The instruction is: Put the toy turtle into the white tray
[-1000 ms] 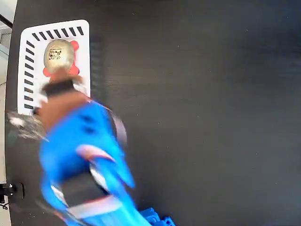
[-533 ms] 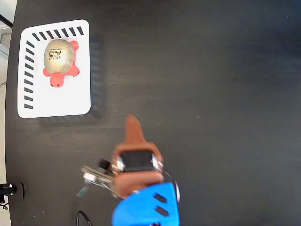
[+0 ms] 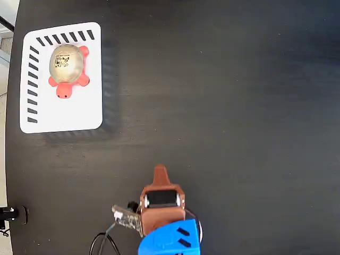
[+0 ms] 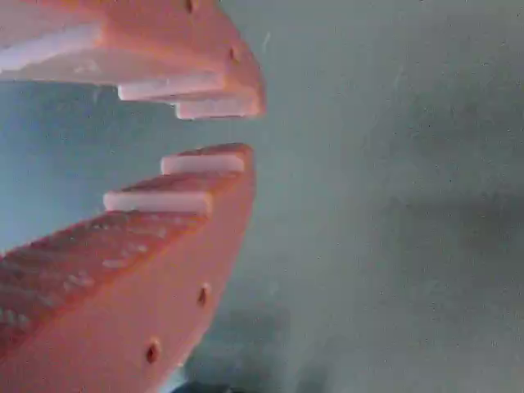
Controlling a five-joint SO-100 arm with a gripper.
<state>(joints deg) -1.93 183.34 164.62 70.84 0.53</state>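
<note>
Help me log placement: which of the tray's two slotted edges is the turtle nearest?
The top edge in the fixed view: the toy turtle lies just under the white tray's top slots, farther from the left-side row.

And the arm is pulling away — a second ago it hung blurred over the white tray [image 3: 61,114] at far left, then swung out to mid-surface, and now the gripper [image 3: 160,171] sits low near the bottom edge, well apart from the tray — jaws slightly parted, empty.

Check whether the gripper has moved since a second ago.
Yes. In the fixed view the gripper has pulled away from the white tray, toward the picture's bottom centre, leaving the toy turtle inside.
</note>
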